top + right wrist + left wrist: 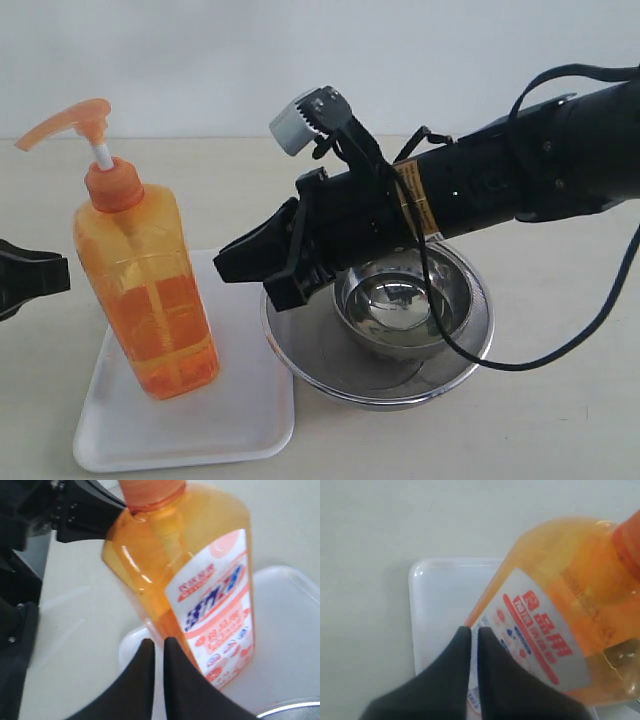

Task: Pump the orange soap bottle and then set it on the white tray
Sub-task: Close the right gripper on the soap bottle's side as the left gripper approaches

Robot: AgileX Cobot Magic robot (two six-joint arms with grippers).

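The orange soap bottle [150, 300] stands upright on the white tray [240, 420], its pump head [70, 122] raised on the white stem. Nothing holds it. My right gripper [222, 262] hovers just right of the bottle's body, jaws shut and empty; in the right wrist view its gripper [159, 642] points at the bottle [200, 580] and the tray [290, 645]. My left gripper [66, 272] sits at the left edge, just left of the bottle, also shut on nothing. The left wrist view shows that gripper [474, 630] close to the bottle's label [540, 625] and the tray [440, 595].
A round steel mesh strainer [330, 370] with a shiny steel bowl [395, 305] inside it sits right of the tray, under my right arm. A black cable [560, 350] loops over the beige table to the right.
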